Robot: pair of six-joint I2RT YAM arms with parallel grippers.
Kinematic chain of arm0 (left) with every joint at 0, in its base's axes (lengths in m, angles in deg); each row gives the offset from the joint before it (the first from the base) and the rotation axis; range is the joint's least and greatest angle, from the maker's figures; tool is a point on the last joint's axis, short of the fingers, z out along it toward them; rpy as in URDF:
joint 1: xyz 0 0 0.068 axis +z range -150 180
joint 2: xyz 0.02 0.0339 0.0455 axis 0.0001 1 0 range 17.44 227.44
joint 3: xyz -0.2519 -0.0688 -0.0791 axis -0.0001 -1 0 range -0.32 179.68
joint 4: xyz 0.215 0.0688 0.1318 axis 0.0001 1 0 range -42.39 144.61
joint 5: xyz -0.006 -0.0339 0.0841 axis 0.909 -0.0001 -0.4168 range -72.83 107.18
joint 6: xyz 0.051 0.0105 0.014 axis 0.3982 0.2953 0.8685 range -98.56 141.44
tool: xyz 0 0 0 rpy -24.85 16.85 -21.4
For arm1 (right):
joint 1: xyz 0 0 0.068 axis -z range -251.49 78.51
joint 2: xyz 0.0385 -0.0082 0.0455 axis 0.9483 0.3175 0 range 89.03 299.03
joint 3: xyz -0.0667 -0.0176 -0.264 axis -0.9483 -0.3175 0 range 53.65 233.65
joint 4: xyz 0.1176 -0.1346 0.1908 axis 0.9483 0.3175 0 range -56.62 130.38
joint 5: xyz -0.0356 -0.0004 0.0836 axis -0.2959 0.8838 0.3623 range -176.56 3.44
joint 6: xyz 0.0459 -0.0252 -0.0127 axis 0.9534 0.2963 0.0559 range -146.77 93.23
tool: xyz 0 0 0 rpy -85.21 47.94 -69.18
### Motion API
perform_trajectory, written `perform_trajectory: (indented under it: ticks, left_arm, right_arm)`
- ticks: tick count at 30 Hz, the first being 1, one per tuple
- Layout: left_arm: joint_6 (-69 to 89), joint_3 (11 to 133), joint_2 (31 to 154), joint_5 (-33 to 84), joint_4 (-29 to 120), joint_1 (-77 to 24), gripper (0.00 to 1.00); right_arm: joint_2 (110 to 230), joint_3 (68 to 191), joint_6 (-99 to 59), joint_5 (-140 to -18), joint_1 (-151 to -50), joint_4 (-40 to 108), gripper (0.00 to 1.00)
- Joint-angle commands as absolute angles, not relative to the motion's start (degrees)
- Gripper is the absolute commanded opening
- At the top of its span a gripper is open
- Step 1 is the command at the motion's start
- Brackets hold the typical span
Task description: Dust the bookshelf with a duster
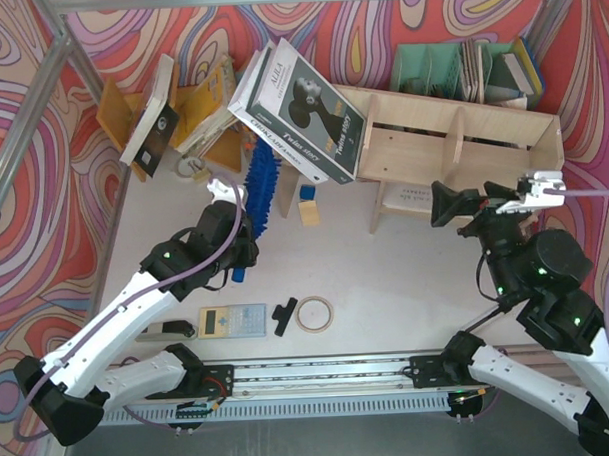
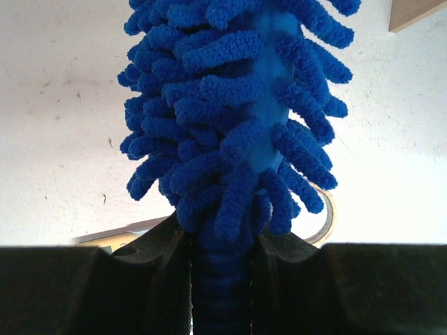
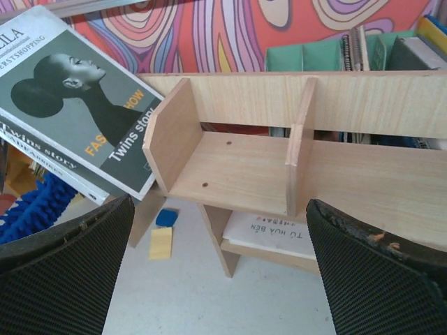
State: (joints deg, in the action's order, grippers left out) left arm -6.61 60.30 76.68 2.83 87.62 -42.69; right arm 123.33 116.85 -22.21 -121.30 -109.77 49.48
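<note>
The pale plywood bookshelf [image 1: 451,133] stands at the back right, its compartments open toward me; it fills the right wrist view [image 3: 237,167]. The blue fluffy duster [image 1: 264,184] points toward the shelf's left end, under leaning magazines. My left gripper [image 1: 245,238] is shut on the duster's dark blue handle; in the left wrist view the bristles [image 2: 237,105] rise straight out from between the fingers of that gripper [image 2: 222,269]. My right gripper [image 1: 446,205] is open and empty in front of the shelf's lower tier; it also shows in the right wrist view [image 3: 220,237], with the duster tip [image 3: 35,206] at far left.
Large magazines [image 1: 300,108] lean on the shelf's left end. An orange book rack [image 1: 195,112] is at the back left, a green file organizer [image 1: 449,68] behind the shelf. A tape roll [image 1: 315,314], calculator [image 1: 233,321], black clip [image 1: 285,316] and small blocks [image 1: 309,210] lie on the table.
</note>
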Motion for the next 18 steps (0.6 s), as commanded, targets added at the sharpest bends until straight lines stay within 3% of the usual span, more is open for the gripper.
perform_trajectory:
  ticks: [1,7,18]
  left_arm:
    - [-7.54,58.57,77.1,4.43,83.49,-42.71,0.0]
    - [-8.92,55.22,77.02,4.67,83.59,-42.71,0.0]
    - [-6.49,61.46,75.87,1.1,85.61,-42.71,0.0]
  right_arm:
    - [119.97,114.32,-22.17,-123.2,-109.89,52.27,0.99]
    - [115.48,106.13,-19.72,-122.44,-109.9,49.32,0.99]
    - [114.51,101.09,-21.46,-123.45,-109.9,45.91,0.99]
